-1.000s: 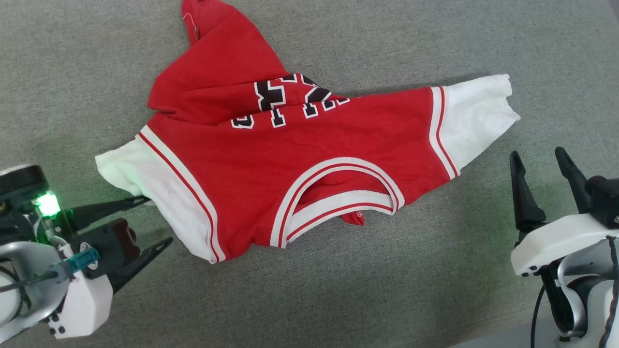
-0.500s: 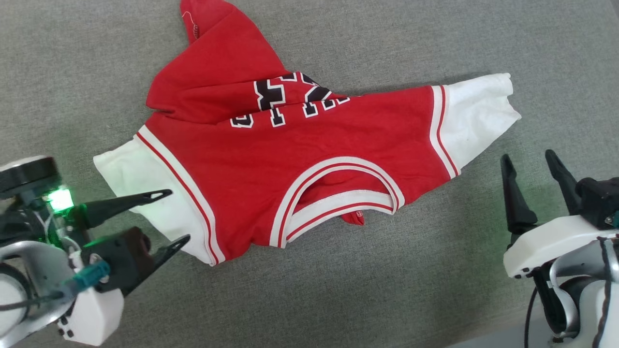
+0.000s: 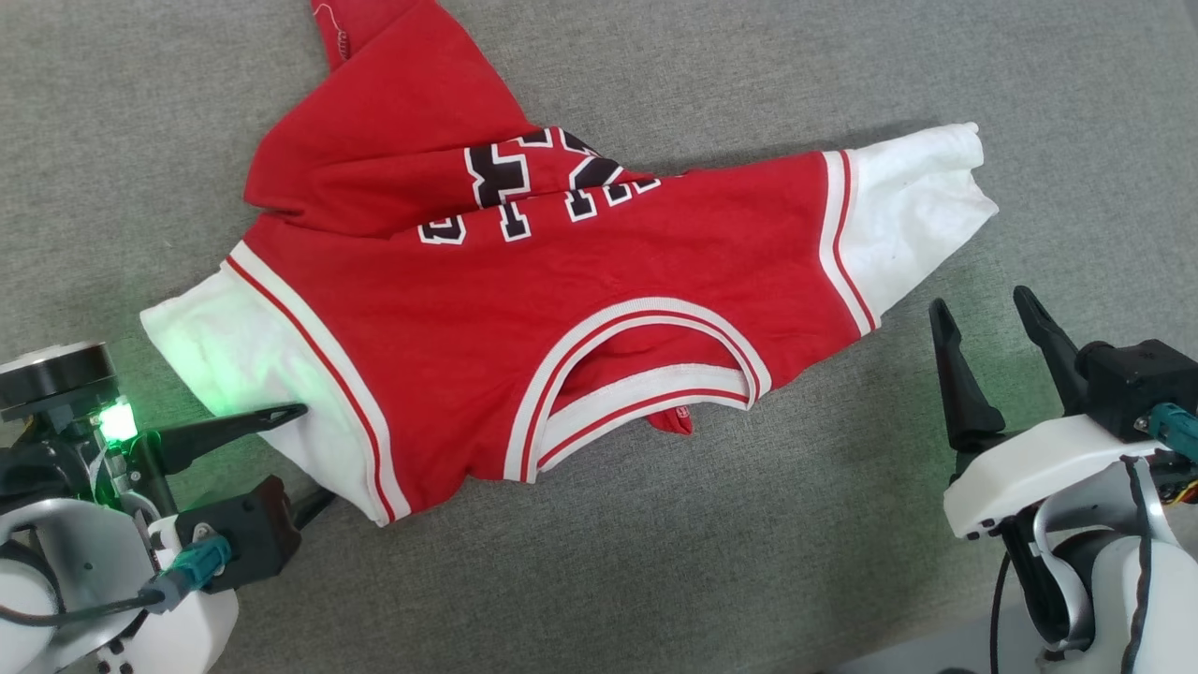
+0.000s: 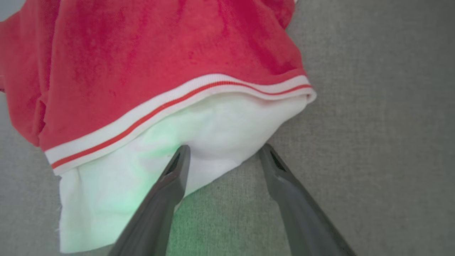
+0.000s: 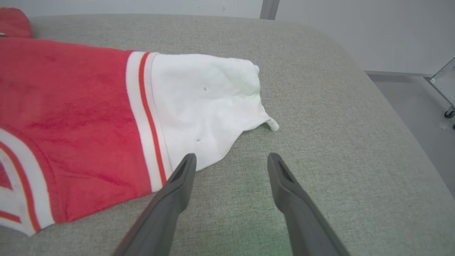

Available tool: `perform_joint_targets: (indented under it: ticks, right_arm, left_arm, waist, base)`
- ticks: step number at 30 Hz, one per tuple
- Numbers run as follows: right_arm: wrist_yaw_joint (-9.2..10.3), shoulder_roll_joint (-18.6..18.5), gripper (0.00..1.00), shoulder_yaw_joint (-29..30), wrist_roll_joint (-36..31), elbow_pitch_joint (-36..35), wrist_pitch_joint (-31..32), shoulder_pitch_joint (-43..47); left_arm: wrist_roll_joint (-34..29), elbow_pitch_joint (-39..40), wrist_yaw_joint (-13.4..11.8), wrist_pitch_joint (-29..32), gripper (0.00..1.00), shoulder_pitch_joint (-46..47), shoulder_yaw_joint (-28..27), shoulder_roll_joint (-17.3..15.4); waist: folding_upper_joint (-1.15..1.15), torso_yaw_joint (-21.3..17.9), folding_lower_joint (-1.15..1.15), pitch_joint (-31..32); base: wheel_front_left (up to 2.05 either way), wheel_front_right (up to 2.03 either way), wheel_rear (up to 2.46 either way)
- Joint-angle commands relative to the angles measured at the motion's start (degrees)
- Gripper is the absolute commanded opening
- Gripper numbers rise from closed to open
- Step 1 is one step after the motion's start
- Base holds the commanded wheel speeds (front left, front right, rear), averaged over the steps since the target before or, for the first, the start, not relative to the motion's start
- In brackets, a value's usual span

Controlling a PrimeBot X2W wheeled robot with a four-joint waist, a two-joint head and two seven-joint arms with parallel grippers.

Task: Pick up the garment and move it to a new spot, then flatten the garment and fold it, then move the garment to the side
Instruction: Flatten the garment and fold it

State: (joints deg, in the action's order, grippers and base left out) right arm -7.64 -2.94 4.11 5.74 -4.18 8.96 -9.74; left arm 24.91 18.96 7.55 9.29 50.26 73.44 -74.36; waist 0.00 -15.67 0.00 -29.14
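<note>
Head view: your garment (image 3: pixel 599 300) lies rumpled on the grey surface (image 3: pixel 842 543), not flattened or folded yet. Left jaws gape at one white sleeve (image 3: pixel 225 346), right jaws gape beside the other, both empty; I'd say most work remains.

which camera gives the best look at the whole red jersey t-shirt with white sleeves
Head view: almost the whole red jersey T-shirt with white sleeves lies there, both sleeves, striped neckline and partly hidden black lettering. The left wrist view shows one white sleeve close up; the right wrist view the other sleeve.
</note>
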Motion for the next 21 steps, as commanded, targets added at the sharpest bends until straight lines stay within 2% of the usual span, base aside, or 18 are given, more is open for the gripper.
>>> perform_joint_targets:
  ticks: [1,2,3,4,11,17,20,21]
  right_arm:
    - [0.29,0.06,1.00,-0.06,0.37,0.07,-0.57,-0.33]
    - [0.29,0.06,1.00,-0.12,0.36,0.11,-0.53,-0.38]
    - [0.29,0.06,1.00,-0.12,0.38,0.20,-0.53,-0.45]
    - [0.29,0.06,1.00,-0.11,0.38,0.31,-0.52,-0.54]
    - [0.29,0.06,1.00,-0.98,-1.40,0.42,3.06,-1.92]
    - [0.29,0.07,1.00,-2.30,-2.60,-0.61,14.71,-5.65]
    - [0.29,-0.01,1.00,-0.53,-1.14,-0.14,21.08,-8.40]
    - [0.29,-0.01,1.00,-0.53,-1.14,-0.14,21.08,-8.40]
  left_arm:
    - [-0.46,-0.54,-0.17,-0.16,0.98,0.37,-0.03,0.27]
    - [-0.48,-0.92,-0.17,-0.58,0.63,0.77,-0.05,0.52]
    - [-0.43,-1.29,-0.17,-0.77,0.40,0.94,-0.05,0.71]
    - [-0.14,-1.52,-0.17,-1.00,0.00,0.94,-0.04,0.82]
    - [1.48,-1.85,-0.17,-2.26,0.00,1.04,-0.03,1.90]
    - [1.05,-1.68,-0.17,-2.83,0.00,1.58,-0.05,3.40]
    - [1.21,-1.89,-0.17,-3.58,0.00,1.97,-0.05,3.95]
    - [1.21,-1.89,-0.17,-3.58,0.00,1.97,-0.05,3.95]
  waist:
    - [0.00,-0.13,0.00,-0.18]
    - [0.00,-0.19,0.00,-0.27]
    - [0.00,-0.24,0.00,-0.34]
    - [0.00,-0.27,0.00,-0.37]
    - [0.00,0.10,0.00,0.02]
    - [0.00,1.70,0.00,-0.83]
    - [0.00,2.64,0.00,-1.64]
    - [0.00,2.64,0.00,-1.64]
  base:
    - [0.00,0.00,0.00]
    - [0.00,0.00,0.00]
    - [0.00,0.00,0.00]
    - [0.00,0.00,0.00]
    - [0.00,0.00,0.00]
    - [0.00,0.00,0.00]
    - [0.00,0.00,0.00]
    - [0.00,0.00,0.00]
